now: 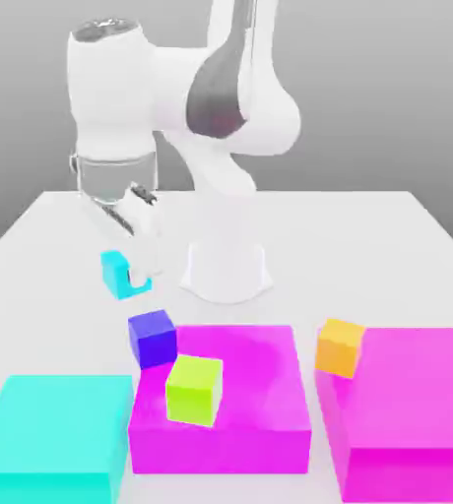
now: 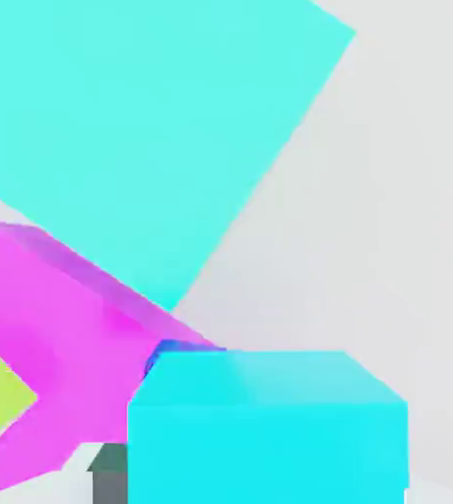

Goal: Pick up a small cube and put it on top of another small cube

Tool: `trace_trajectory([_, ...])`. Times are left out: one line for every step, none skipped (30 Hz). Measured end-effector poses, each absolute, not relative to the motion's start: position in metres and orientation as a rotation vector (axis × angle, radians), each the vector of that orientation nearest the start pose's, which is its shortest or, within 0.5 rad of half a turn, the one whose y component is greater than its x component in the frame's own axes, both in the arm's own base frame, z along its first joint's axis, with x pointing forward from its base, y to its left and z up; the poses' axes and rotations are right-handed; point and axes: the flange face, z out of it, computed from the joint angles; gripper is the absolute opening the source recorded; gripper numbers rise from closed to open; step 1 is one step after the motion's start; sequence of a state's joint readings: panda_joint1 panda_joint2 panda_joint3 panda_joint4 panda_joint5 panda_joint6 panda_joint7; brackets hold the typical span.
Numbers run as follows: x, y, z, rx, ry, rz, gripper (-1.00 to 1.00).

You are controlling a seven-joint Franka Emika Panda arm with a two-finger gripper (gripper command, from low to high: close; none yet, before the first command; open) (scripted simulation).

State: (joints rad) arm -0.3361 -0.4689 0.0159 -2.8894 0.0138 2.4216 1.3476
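Note:
The small cyan cube (image 1: pixel 120 273) is between the white fingers of my gripper (image 1: pixel 132 276), which is shut on it at the back left of the table, next to the robot's base. It sits slightly tilted, and I cannot tell whether it still touches the table. In the hand view this cube (image 2: pixel 270 423) is close up. In front of it stand a small blue cube (image 1: pixel 153 338) and a small lime cube (image 1: pixel 194 390) on a magenta block, and a small orange cube (image 1: pixel 340 346) at the edge of the other magenta block.
A large flat cyan block (image 1: pixel 53 433) lies at the front on the exterior view's left. A flat magenta block (image 1: pixel 260 394) is beside it and a second one (image 1: pixel 408 413) is on the right. The robot's white base (image 1: pixel 226 271) stands behind them.

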Motion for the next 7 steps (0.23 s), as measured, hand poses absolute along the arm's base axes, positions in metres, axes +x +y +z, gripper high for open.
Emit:
trace_trajectory([0.317,-0.105,0.302,-2.103,2.331,0.0,-1.0])
trace_trajectory([0.317,-0.104,0.292,-2.107,2.328,0.0,-1.0])
trace_trajectory([0.317,-0.104,0.281,-2.109,2.326,0.0,-1.0])
trace_trajectory([0.316,-0.103,0.27,-2.11,2.326,-0.001,-1.0])
trace_trajectory([0.316,-0.103,0.264,-2.111,2.325,-0.001,1.0])
trace_trajectory([0.316,-0.103,0.264,-2.111,2.325,-0.001,1.0])
trace_trajectory([0.316,-0.103,0.264,-2.111,2.325,-0.001,1.0])
